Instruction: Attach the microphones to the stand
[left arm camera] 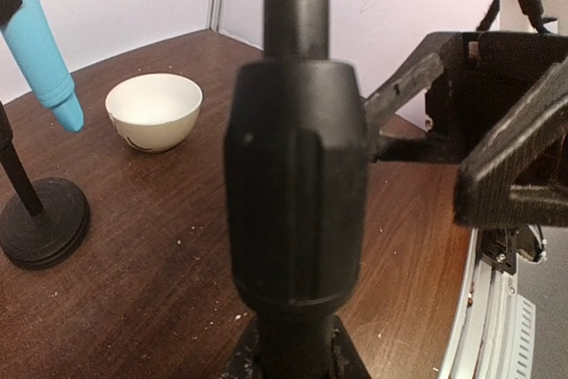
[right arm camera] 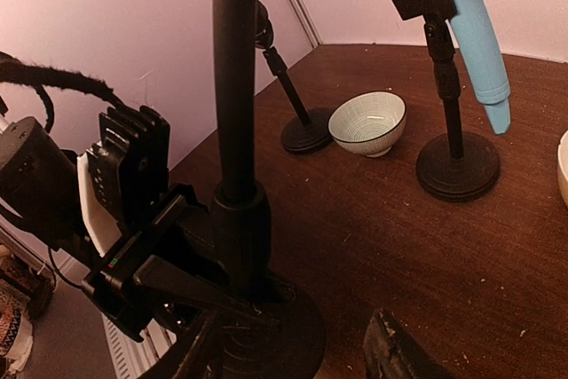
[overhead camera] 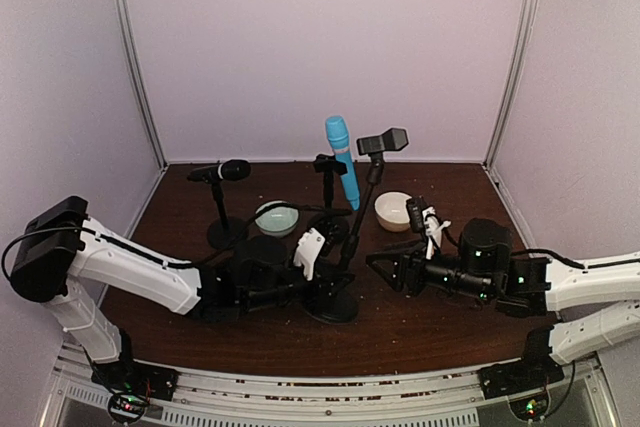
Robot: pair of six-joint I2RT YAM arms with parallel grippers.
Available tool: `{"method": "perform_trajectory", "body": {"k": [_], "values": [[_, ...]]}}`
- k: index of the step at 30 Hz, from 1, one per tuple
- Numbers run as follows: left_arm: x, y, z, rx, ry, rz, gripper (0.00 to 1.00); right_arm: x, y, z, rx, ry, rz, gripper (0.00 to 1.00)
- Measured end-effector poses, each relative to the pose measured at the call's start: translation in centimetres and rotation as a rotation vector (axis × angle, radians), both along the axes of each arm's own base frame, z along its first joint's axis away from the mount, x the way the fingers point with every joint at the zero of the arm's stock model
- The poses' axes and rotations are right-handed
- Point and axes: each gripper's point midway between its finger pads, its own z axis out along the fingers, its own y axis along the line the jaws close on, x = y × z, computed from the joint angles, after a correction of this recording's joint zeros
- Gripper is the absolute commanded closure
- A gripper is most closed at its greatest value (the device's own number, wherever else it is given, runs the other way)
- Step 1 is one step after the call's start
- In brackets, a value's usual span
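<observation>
Black front stand [left arm camera: 293, 184] clamped at collar by left gripper [overhead camera: 320, 285] — hold dead steady. Right gripper [overhead camera: 385, 270] just beside, jaws apart, empty. Light blue microphone [overhead camera: 342, 159] clipped mid-back of table, black microphone [overhead camera: 225, 170] back-left; cream one unseen. Top clip [overhead camera: 383, 140] vacant — align squarely before pressing in.

Close up, the stand pole [left arm camera: 295, 175] is blurred and the light blue microphone [left arm camera: 40, 51] cut off above.

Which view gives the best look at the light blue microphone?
The top external view: the light blue microphone shows end to end, tilted in a clip. The right wrist view crops its head, showing only body and tail; the left wrist view catches just its lower end at the frame's edge.
</observation>
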Motion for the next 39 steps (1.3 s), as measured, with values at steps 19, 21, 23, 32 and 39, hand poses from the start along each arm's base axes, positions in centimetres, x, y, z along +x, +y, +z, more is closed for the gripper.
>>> {"method": "perform_trajectory", "body": {"k": [19, 21, 23, 32, 39], "values": [[-1.5, -0.7, 0.9, -0.030, 0.022, -0.044, 1.00, 0.4, 4.0, 1.6, 0.077, -0.027, 0.048, 0.71], [-1.8, -0.6, 1.3, -0.038, 0.020, -0.049, 1.00, 0.4, 4.2, 2.3, 0.089, -0.032, 0.051, 0.75], [-1.9, -0.4, 1.8, -0.050, 0.014, -0.049, 1.00, 0.5, 4.6, 2.9, 0.106, -0.028, 0.054, 0.81], [-2.5, 1.1, 1.4, -0.033, -0.007, -0.065, 1.00, -0.3, 5.9, 2.7, 0.093, -0.030, 0.126, 1.00], [-5.5, 1.1, 3.2, -0.055, -0.078, -0.235, 1.00, -4.2, 6.1, 4.7, 0.061, -0.251, 0.413, 0.92]]}}
